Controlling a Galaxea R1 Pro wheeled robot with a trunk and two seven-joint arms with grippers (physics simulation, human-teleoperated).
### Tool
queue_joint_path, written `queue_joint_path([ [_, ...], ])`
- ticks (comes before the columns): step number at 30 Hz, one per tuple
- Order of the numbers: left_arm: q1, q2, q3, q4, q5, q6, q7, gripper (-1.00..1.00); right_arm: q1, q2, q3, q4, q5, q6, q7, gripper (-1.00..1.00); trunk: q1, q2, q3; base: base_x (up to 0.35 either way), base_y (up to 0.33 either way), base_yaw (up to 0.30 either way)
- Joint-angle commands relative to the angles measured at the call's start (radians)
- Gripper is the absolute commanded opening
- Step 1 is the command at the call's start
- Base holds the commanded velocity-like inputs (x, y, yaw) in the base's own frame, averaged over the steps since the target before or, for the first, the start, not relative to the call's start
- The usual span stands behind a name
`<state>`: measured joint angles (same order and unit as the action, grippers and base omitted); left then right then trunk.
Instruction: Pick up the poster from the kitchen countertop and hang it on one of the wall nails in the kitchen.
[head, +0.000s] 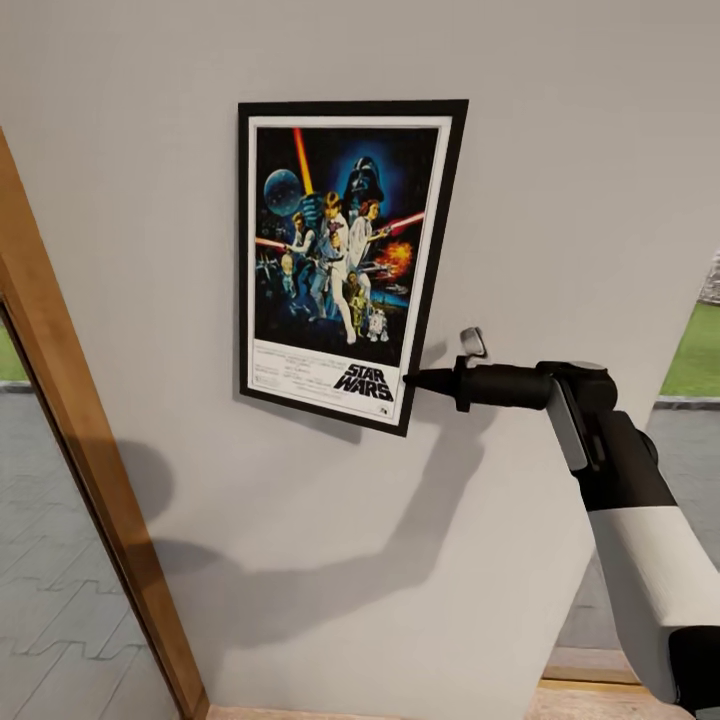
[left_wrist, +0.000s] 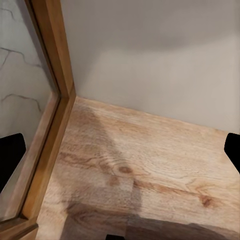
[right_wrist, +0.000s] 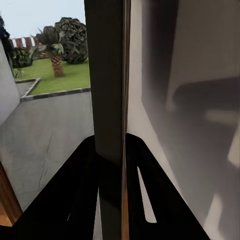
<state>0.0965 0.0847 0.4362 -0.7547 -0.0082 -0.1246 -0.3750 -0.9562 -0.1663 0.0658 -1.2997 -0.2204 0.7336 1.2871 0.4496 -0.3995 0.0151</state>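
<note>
Hanging on the grey wall (head: 560, 150), the poster (head: 345, 260) is pinched by the right end effector (head: 420, 379).

The right arm reached in from the lower right of the head view, its white forearm rising to a black wrist, and the right hand (head: 420, 380) pointed leftward. Its fingers (right_wrist: 80, 190) were closed on the edge of the poster (head: 340, 260), one on each face of the frame. The left hand's dark fingertips (left_wrist: 10, 155) stood wide apart, holding nothing.
</note>
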Motion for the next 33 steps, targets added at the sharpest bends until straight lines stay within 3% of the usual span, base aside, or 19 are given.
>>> queue_joint_path([
  [1,0.0,0.0,0.003,0.0,-0.001,-0.002,-0.005,1.0,-0.001,-0.001,0.002,0.0,-0.008,0.011,0.0,-1.0,0.0,-0.001,0.0,0.0,0.0,0.0],
  [33,0.0,0.0,0.003,-0.001,-0.001,-0.002,-0.005,1.0,-0.003,-0.001,0.002,0.0,-0.008,0.012,0.0,-1.0,0.0,-0.001,0.0,0.0,0.0,0.0],
])
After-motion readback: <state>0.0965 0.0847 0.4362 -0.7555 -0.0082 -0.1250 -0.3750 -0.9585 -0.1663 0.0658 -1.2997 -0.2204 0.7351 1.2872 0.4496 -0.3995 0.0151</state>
